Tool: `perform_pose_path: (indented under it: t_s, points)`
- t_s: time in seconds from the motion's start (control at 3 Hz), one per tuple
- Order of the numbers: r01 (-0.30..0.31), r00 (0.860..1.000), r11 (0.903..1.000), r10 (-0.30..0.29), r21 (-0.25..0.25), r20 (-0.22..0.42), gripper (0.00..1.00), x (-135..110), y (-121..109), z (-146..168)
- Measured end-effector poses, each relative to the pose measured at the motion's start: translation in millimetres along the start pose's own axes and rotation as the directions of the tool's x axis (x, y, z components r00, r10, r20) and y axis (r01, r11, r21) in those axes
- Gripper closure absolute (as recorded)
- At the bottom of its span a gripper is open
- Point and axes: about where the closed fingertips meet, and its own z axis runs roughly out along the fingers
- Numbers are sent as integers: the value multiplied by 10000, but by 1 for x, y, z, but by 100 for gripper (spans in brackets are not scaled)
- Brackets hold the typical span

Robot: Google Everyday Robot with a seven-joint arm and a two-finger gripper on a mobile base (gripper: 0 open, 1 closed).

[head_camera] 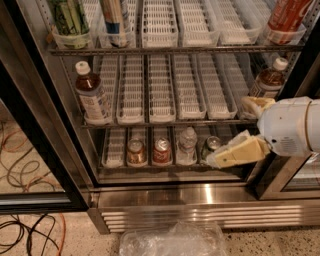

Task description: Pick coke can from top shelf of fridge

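Though low beside fridge (200, 197), claw (230, 131) agape
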Motion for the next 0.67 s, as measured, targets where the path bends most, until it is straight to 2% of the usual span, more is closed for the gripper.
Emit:
perform_pose_path:
  t_s: [0.33, 0.67]
  points:
    - [-773, 9858, 9968, 732, 210, 1513, 0, -45, -18, 50]
    - [-1470, 9537, 9885, 1324, 344, 2699, 0, -77, -3, 85]
